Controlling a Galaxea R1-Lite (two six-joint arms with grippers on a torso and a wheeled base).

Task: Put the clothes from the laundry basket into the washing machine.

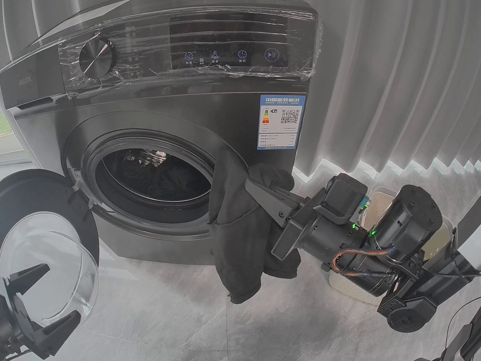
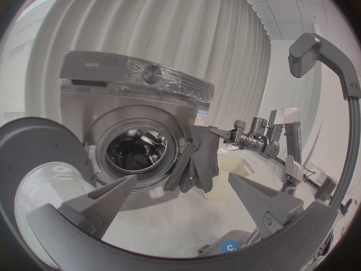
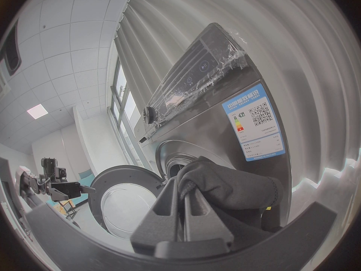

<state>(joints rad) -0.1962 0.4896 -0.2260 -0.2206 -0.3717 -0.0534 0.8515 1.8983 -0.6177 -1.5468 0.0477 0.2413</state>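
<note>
The grey front-loading washing machine (image 1: 165,101) stands with its round door (image 1: 45,226) swung open to the left. Dark clothes (image 1: 160,179) lie inside the drum (image 2: 135,153). My right gripper (image 1: 252,185) is shut on a dark garment (image 1: 238,236), which hangs just right of the drum opening, in front of the machine's lower panel. The right wrist view has the fingers (image 3: 171,204) pinched on a fold of that garment (image 3: 229,189). My left gripper (image 1: 42,297) is open, low on the left, in front of the door's glass bowl. The cream laundry basket (image 1: 383,196) sits behind my right arm.
Pale pleated curtains (image 1: 401,76) hang behind and to the right of the machine. The grey tiled floor (image 1: 165,312) in front of the washer is bare. The open door (image 2: 45,170) juts out on the left side, close to my left gripper (image 2: 181,177).
</note>
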